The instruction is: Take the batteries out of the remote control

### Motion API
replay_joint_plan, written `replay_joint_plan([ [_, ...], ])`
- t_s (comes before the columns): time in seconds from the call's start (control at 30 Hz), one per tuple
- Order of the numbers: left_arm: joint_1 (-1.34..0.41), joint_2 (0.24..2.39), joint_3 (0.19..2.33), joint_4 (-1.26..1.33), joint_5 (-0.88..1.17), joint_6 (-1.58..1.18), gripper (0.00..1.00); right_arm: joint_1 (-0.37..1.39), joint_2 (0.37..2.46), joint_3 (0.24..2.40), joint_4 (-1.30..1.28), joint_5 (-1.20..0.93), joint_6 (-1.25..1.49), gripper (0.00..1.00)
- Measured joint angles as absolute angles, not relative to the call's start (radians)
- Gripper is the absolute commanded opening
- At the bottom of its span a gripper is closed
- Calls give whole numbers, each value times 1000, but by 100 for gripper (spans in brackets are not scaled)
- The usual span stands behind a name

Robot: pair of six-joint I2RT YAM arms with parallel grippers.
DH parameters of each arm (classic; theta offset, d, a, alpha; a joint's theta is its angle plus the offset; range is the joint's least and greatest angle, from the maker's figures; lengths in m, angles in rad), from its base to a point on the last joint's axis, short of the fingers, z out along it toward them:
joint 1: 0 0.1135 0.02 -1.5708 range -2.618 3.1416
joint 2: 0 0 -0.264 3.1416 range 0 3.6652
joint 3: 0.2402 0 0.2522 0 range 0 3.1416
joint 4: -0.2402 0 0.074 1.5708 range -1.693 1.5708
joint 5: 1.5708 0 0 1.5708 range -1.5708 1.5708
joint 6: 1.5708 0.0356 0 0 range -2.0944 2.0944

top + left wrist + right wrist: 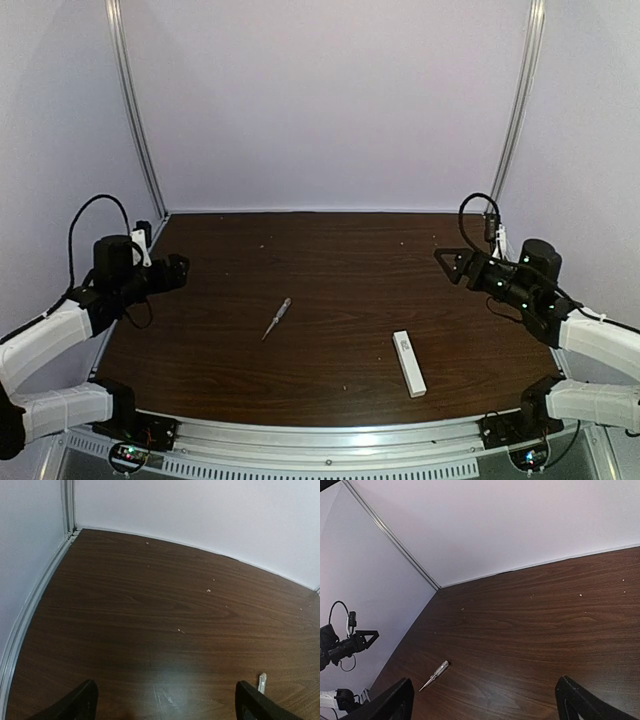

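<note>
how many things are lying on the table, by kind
remote control: 1
screwdriver: 1
total: 2

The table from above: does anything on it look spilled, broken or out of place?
Nothing is spilled or visibly damaged. The remote control lies flat near the front edge and a screwdriver lies loose mid-table, both slightly slanted. The only oddity is a few pale specks scattered over the far wood.
</note>
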State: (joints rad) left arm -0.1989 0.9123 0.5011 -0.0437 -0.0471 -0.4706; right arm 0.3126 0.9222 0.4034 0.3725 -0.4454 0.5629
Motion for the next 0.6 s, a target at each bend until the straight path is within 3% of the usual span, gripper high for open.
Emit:
replay_joint_plan([
  [0.27, -324, 796, 432, -146, -53, -488, 97, 510, 786, 402, 148, -268, 570, 100],
  [0.6, -491, 766, 417, -192, -97, -527, 97, 743, 804, 406, -92, -12, 618, 100],
])
